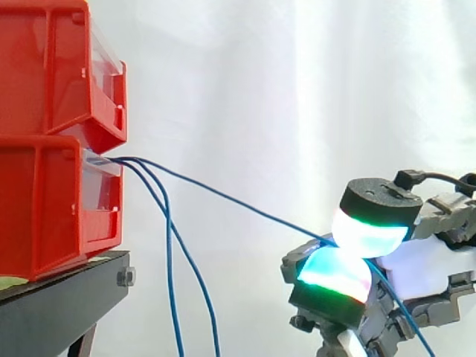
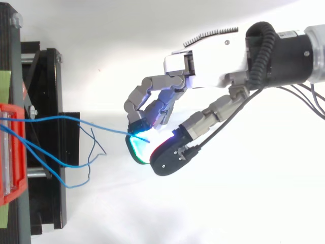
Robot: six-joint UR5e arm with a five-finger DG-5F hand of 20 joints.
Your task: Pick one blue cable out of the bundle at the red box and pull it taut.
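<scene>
One blue cable (image 1: 223, 195) leaves the front of the lower red box (image 1: 44, 201) and slopes down and away from it in a nearly straight line. You see it pinched between two glowing fingertips (image 1: 370, 232) of the hand (image 2: 213, 68), which is closed on it well apart from the box. Two loose cables (image 1: 169, 268) leave the same box and hang slack near its front, beside the black stand (image 1: 59, 312) beneath it; an upper box (image 1: 52, 74) is stacked on it.

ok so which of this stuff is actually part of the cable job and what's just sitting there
Job: hand, pinched blue cable, two loose blue cables, lower red bin.
Just there: upper red bin, black stand, white curtain.
</scene>
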